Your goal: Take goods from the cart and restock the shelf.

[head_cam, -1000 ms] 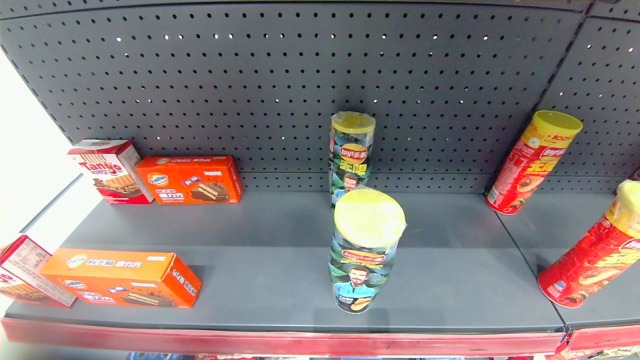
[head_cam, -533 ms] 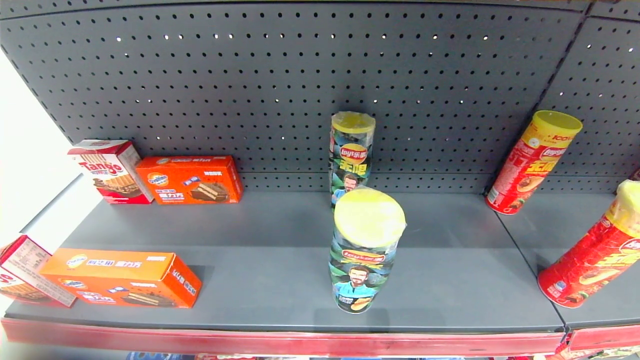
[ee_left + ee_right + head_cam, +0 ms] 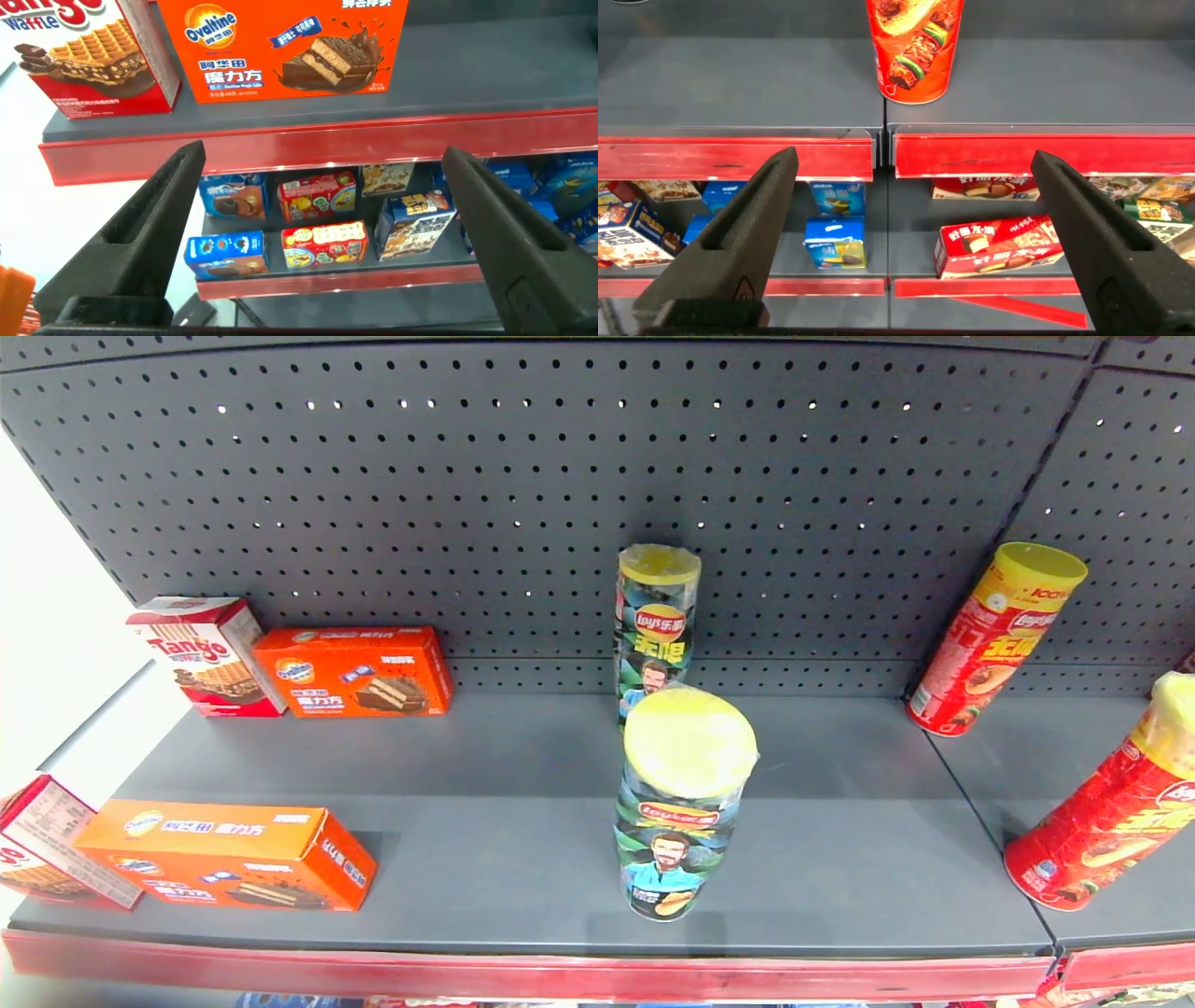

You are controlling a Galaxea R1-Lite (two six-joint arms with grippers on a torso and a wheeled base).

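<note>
Red can [image 3: 913, 47], top out of frame

Right gripper [image 3: 913, 157] spread wide; red can [image 3: 915, 47] upright on grey shelf [image 3: 738, 93]; snack boxes [image 3: 999, 245] on lower tier.

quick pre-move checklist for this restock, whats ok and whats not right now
1. Left gripper open and empty: ok.
2. Right gripper open and empty: ok.
3. An item in hand, ready to place: not ok, both grippers hold nothing.
4. Bare room on the dark grey metal shelf, between the flat orange cardboard box and the front green cylindrical chip can: ok.
5. Front green cylindrical chip can upright and set back from the shelf's front edge: ok.
6. Where the cart stands: cannot tell.
</note>
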